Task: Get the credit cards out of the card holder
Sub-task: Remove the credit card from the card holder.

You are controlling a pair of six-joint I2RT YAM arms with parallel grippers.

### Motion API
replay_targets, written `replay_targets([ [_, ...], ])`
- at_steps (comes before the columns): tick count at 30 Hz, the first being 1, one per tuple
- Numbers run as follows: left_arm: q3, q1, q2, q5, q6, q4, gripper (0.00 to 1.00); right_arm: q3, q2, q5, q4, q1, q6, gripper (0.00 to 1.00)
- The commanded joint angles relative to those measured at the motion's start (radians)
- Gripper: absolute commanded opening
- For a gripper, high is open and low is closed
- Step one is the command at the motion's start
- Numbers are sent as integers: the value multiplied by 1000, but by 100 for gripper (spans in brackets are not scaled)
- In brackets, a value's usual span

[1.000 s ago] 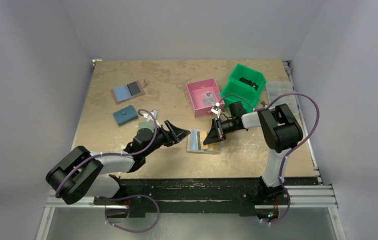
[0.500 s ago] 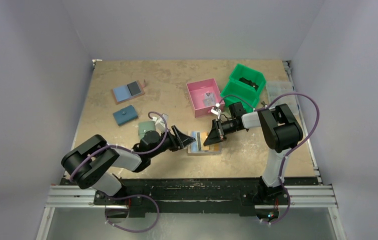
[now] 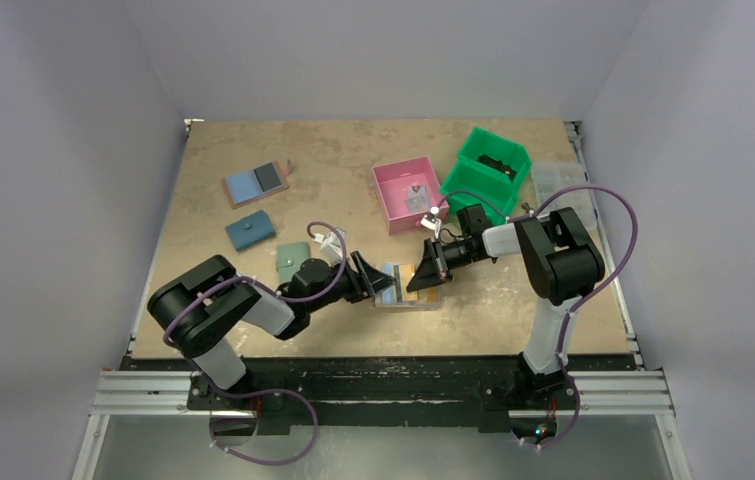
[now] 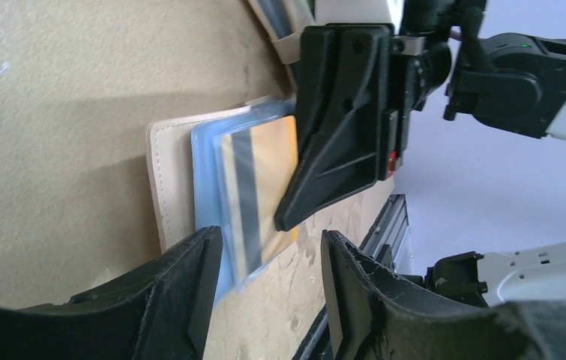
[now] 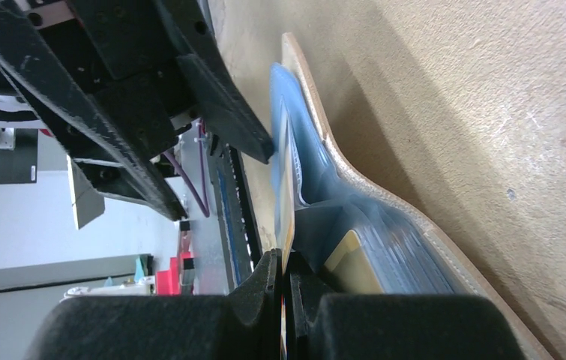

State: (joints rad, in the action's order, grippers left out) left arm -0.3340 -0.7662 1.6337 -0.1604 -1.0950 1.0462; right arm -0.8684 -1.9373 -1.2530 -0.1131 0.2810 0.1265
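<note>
The card holder [image 3: 403, 298] lies open on the table near the front middle, beige with a pale blue inner panel [image 4: 205, 180]. My right gripper [image 3: 416, 281] is shut on the edge of a gold-yellow credit card [image 4: 261, 180] with a dark stripe, which sits partly in the blue pocket. In the right wrist view the pinch is at the bottom [image 5: 283, 281], and a second yellow card [image 5: 348, 262] shows in the holder [image 5: 414, 225]. My left gripper [image 4: 272, 262] is open, its jaws straddling the near edge of the blue panel and the card, touching neither clearly.
A pink bin [image 3: 393, 205] and a green bin [image 3: 468, 185] stand behind the holder. A clear box [image 3: 558, 180] is at the far right. A blue-and-black holder [image 3: 256, 183], a dark teal wallet [image 3: 250, 232] and a green wallet [image 3: 291, 260] lie to the left.
My left arm has swung right and forward, bringing its open gripper up to the holder's left edge. The right gripper has stayed shut on the card.
</note>
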Motion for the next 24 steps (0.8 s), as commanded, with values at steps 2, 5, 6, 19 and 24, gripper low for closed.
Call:
replay_targets([
  [2, -29, -2, 33, -5, -14, 31, 55, -24, 7, -66, 0, -3, -21, 0],
  [5, -38, -1, 47, -14, -11, 30, 56, -26, 4, -79, 0, -3, -22, 0],
  [6, -41, -1, 55, -20, -13, 34, 56, -26, 5, -82, 0, -3, -22, 0],
  [19, -40, 16, 119, -58, -56, 124, 36, -25, 3, -115, 2, -4, -24, 0],
  [24, -23, 33, 158, -98, -88, 234, 10, -26, 1, -112, 1, -3, -24, 0],
])
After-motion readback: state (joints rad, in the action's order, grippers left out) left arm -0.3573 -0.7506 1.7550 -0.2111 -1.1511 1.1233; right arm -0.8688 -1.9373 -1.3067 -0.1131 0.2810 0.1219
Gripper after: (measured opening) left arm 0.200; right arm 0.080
